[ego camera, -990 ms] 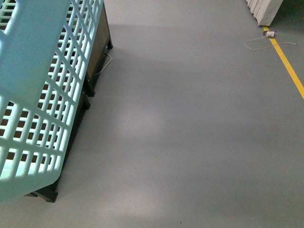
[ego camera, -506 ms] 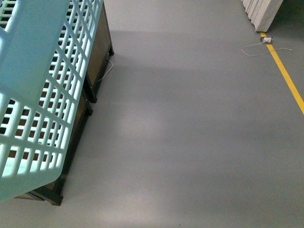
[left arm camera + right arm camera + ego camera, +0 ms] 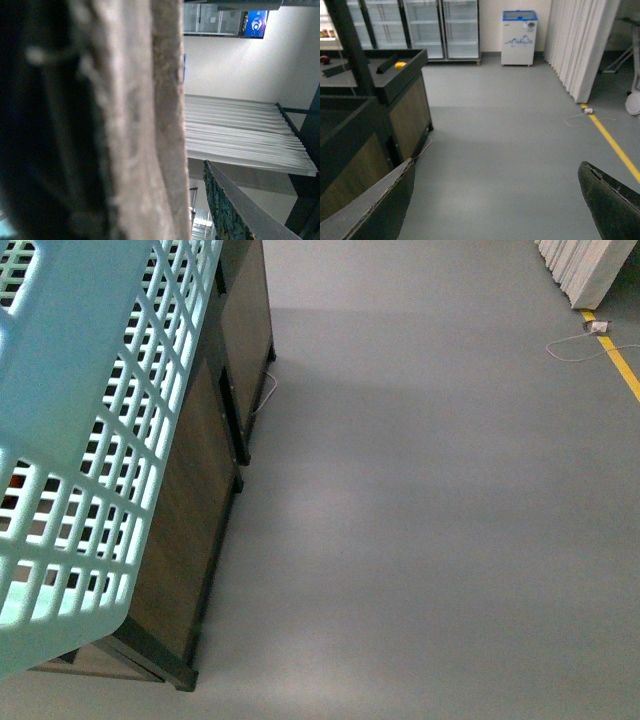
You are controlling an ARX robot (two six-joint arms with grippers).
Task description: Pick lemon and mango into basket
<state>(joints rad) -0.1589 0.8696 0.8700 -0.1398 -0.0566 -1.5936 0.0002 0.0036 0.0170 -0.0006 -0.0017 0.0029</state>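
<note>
The turquoise basket (image 3: 80, 430) with slotted sides hangs tilted and fills the left of the front view. My left gripper (image 3: 186, 220) is shut on the basket; its blurred brownish handle (image 3: 135, 130) runs right across the left wrist view, and only one dark finger (image 3: 227, 205) shows beside it. In the right wrist view my right gripper (image 3: 495, 200) is open over bare grey floor, empty. Far off, a small yellow-orange fruit (image 3: 400, 65) lies on a dark display stand (image 3: 400, 95); I cannot tell whether it is the lemon or the mango.
Dark wooden display stands (image 3: 200, 500) run under and behind the basket on the left. Grey floor (image 3: 430, 520) stretches to the right. A yellow floor line (image 3: 625, 365) and a white cable (image 3: 575, 345) lie far right. Glass-door fridges (image 3: 442, 27), a white freezer (image 3: 519, 37) and a curtain (image 3: 580, 45) stand behind.
In the front view the display stands, yellow line and cable have shifted right, and more of the stands' side shows. The basket stays in the same place in the picture.
</note>
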